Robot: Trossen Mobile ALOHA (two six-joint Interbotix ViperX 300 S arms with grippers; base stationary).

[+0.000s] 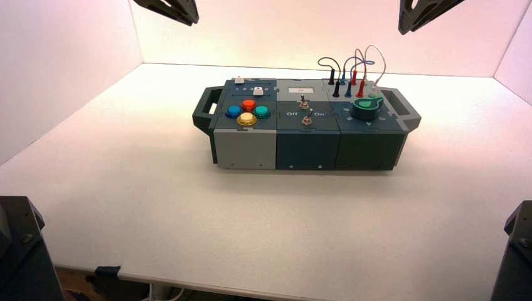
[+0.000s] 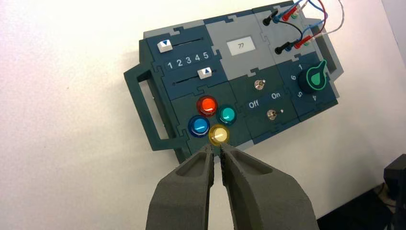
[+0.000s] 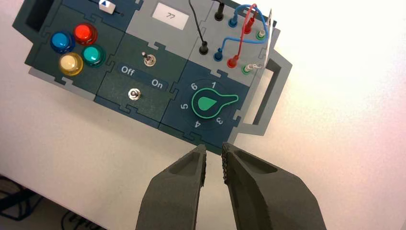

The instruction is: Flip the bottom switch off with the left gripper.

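The table (image 1: 157, 213) looks smooth and matt. Matt plastic panels cover the box (image 1: 307, 150); the round buttons (image 2: 208, 105) are glossy, translucent plastic. Both toggle switches (image 2: 272, 114) (image 2: 259, 85) are shiny metal, the knob (image 3: 207, 103) matt plastic.

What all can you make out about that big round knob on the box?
The knob is dark and round, edged in bright green, with a tapering pointer and a green teardrop mark on top. It looks like plastic. It sits on a dark blue panel at the box's front right, ringed by white numbers, its pointer between the 1 and the 3. Nothing grips it.
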